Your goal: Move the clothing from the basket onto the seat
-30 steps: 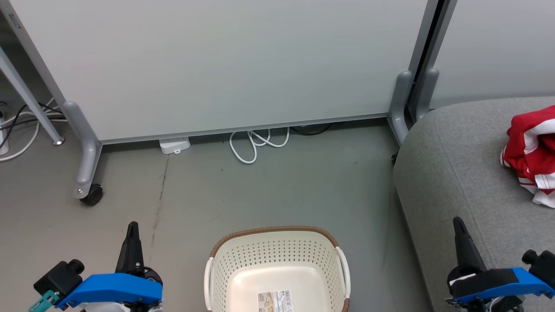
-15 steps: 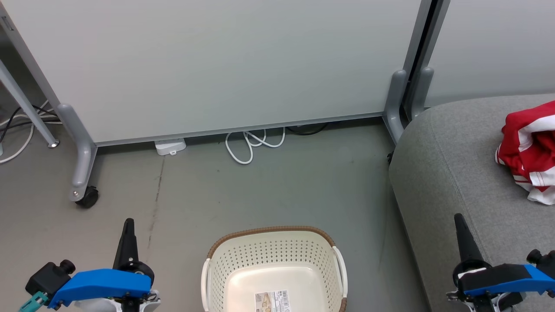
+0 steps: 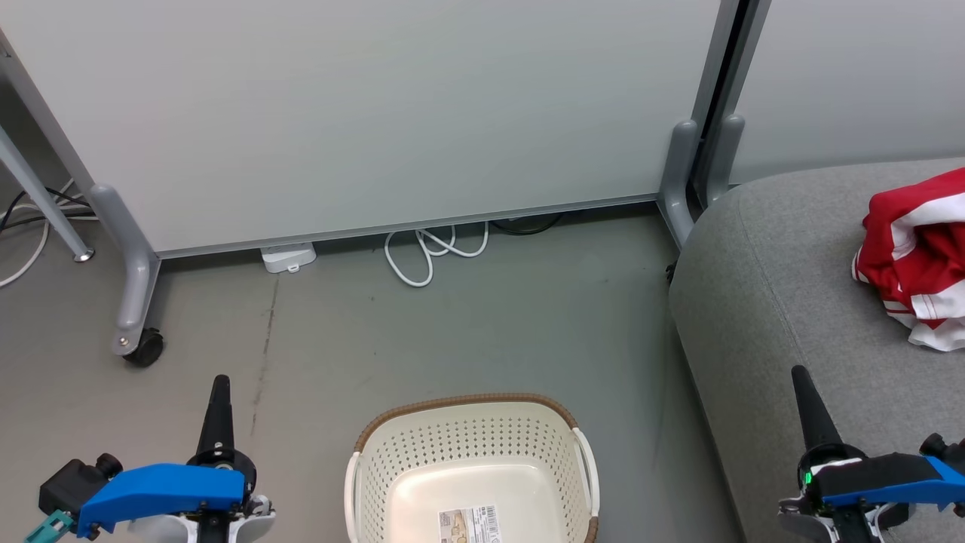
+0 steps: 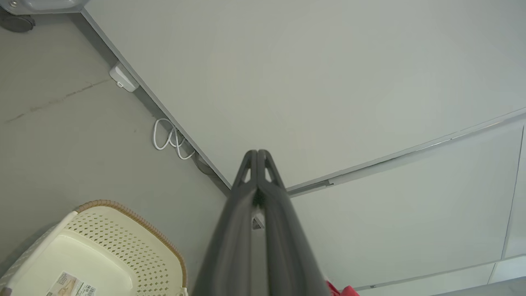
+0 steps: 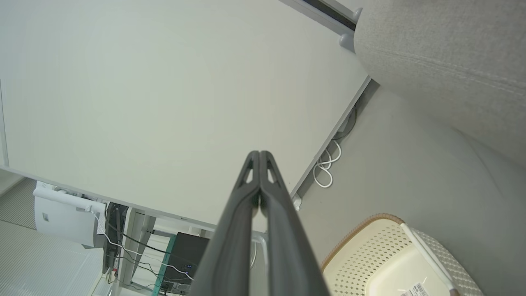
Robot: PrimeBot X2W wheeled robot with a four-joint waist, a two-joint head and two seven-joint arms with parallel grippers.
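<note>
1. L gripper (image 3: pixel 219 383), near left: its 2 dark fingers are pressed together tip to tip w/ nothing between them. It hangs over bare floor (image 3: pixel 452 324), left of the basket (image 3: pixel 467 400) and apart from it.
2. R gripper (image 3: pixel 799 377), near right: its 2 fingers are likewise pressed together, holding nothing. From the head cam it is seen against the near part of the seat (image 3: pixel 776 302).
3. Basket, near centre, between the 2 grippers: upright on the floor, w/ brown rim, white side handles and perforated walls. Its pale bottom shows w/ a printed label (image 3: pixel 469 522) stuck on it. The near end is cut by the frame.
4. Seat, right side, running near to far: grey fabric w/ a rounded corner toward the basket and a strip of floor between them.
5. Clothing (image 3: pixel 908 249), far right: red w/ white stripes, a crumpled heap on top of the seat, partly cut by the frame edge. Can't tell how many pieces. Well apart from the basket & both grippers.
6. Far: pale partition panel (image 3: pixel 377 113) on grey legs, w/ 1 caster (image 3: pixel 143 348) at left. A white cable (image 3: pixel 430 253) lies looped on the floor at its base, w/ a small white box (image 3: pixel 288 256) just left of it.
</note>
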